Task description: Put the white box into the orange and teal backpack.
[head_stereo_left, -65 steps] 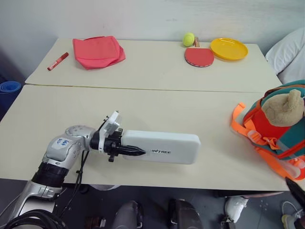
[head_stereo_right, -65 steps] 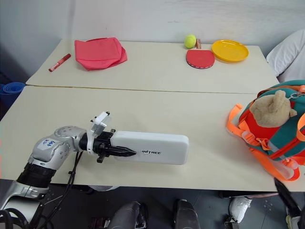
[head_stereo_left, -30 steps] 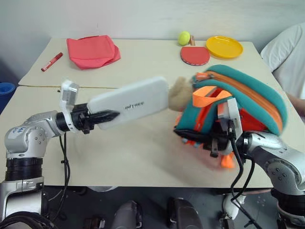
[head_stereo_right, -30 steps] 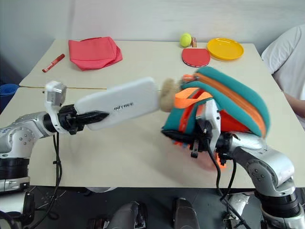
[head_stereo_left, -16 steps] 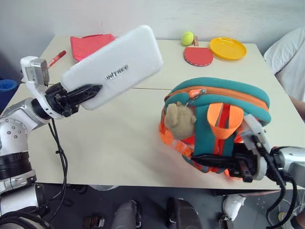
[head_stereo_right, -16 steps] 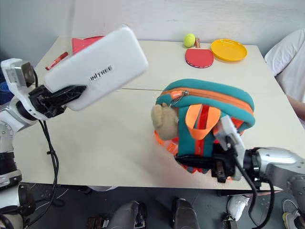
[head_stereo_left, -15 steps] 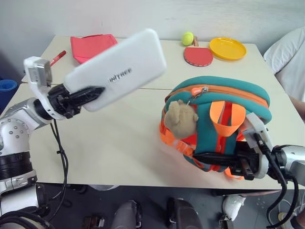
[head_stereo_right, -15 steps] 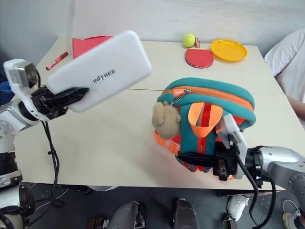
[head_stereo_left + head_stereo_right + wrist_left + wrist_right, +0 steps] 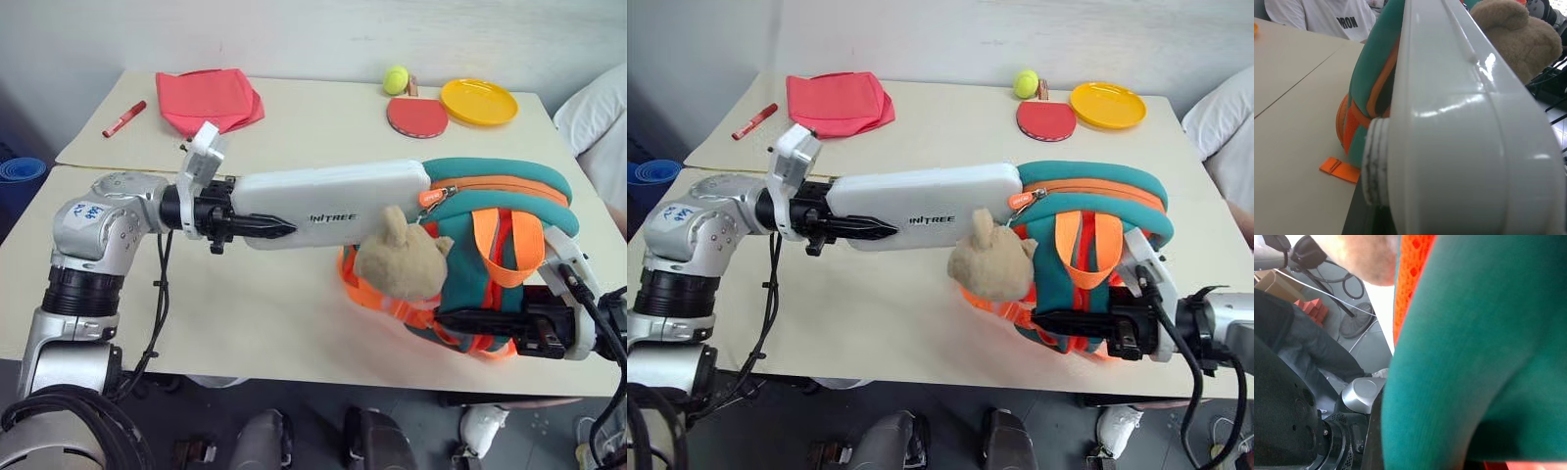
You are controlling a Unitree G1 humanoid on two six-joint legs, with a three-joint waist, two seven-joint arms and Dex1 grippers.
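The white box (image 9: 338, 203) is held level above the table, my left gripper (image 9: 272, 228) shut on its near end. Its far end reaches the zip mouth at the top of the orange and teal backpack (image 9: 500, 220); how far it is in, I cannot tell. The backpack stands at the table's front right, with the tan plush bear (image 9: 402, 264) hanging on its front under the box. My right gripper (image 9: 462, 321) is shut on the backpack's lower edge, among the orange straps. In the left wrist view, the box (image 9: 1459, 122) runs alongside the teal fabric (image 9: 1376, 83).
On the far table lie a folded red-pink cloth (image 9: 211, 98), a red marker (image 9: 123, 118), a tennis ball (image 9: 396, 77), a red paddle (image 9: 417, 116) and a yellow plate (image 9: 479, 100). A person in white (image 9: 600, 113) sits at the right edge.
The box has come down from a raised tilt to level and moved right, up to the backpack's mouth. The backpack has shifted right and the bear now hangs under the box.
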